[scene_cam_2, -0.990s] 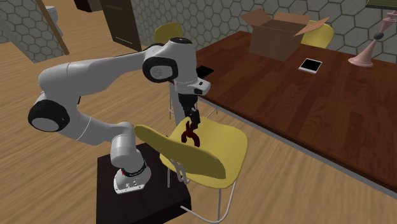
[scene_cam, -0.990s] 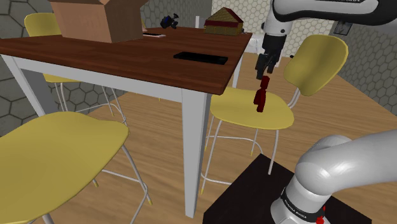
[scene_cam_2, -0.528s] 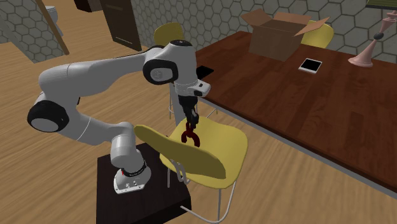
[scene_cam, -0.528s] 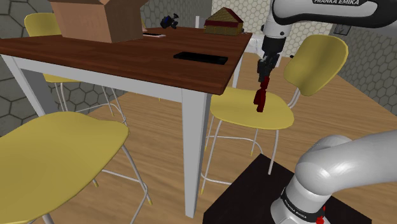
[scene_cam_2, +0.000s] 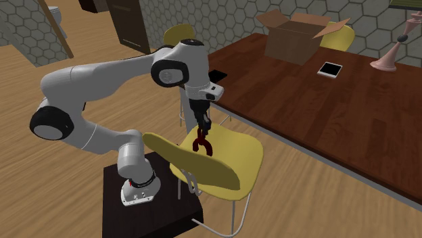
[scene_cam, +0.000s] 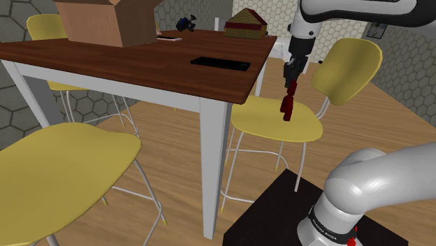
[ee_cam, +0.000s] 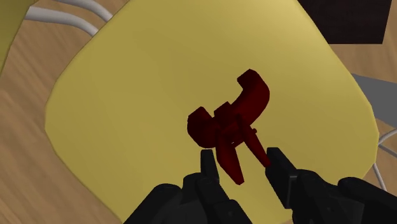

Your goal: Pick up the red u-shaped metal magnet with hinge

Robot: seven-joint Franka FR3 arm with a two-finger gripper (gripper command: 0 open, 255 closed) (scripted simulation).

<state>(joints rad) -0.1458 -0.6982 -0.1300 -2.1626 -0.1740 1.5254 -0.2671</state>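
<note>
Wooden flooring (scene_cam: pixel 175 140) and hexagon-patterned walls surround a yellow chair (scene_cam: pixel 260 123) drawn up just beside the dark tabletop (scene_cam: pixel 126 64), and that chair's seat is where I am working. The dark red magnet (ee_cam: pixel 233 118) stands on end over the middle of the seat, with its two curved arms splayed downward and its narrow upper end between my jaws. In the wrist view the jaws are closed on that upper end, one fingertip (ee_cam: pixel 208 159) against the thicker leg and the other against a thinner prong beside it, so I judge the magnet gripped. I cannot tell whether its lower tips touch the seat or hang just above it. In the shoulder view the magnet (scene_cam: pixel 285 107) hangs straight below the jaws, between the tabletop's corner and the chair's backrest. My hold looks shallow, right at the fingertips and on a slim part, and the hinge may let the arms swing or fold once the weight comes off the seat. To do the lift well I would hold the squeeze firm, rise straight up and slowly, and add no twist of the wrist, watching the wrist view for any slip or rotation of the red piece. A sideways drift risks brushing the backrest or the tabletop's edge, so I would gain height first.
</note>
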